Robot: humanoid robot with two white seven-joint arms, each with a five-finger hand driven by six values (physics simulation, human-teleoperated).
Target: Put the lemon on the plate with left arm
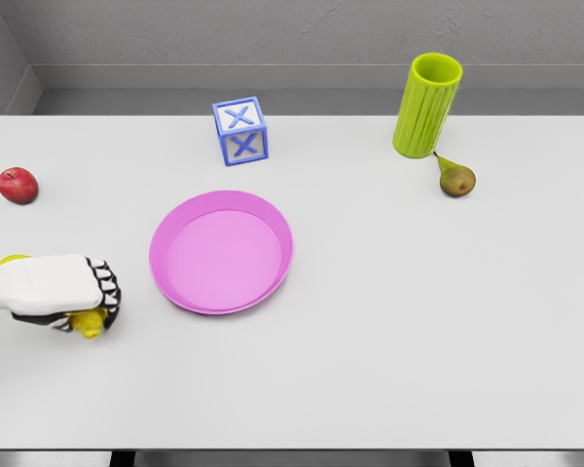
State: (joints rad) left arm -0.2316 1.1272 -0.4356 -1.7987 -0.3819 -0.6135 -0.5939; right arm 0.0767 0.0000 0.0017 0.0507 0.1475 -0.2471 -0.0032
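Observation:
A pink plate lies on the white table, left of the middle. My left hand comes in from the left edge and sits just left of the plate, fingers curled over a yellow lemon. Only the lemon's lower part shows under the fingers; a bit of yellow also peeks out behind the wrist. The hand is close to the table surface, a short gap from the plate's rim. My right arm is out of view.
A red apple lies at the far left. A blue-and-white letter block stands behind the plate. A tall lime-green cup and a pear sit at the back right.

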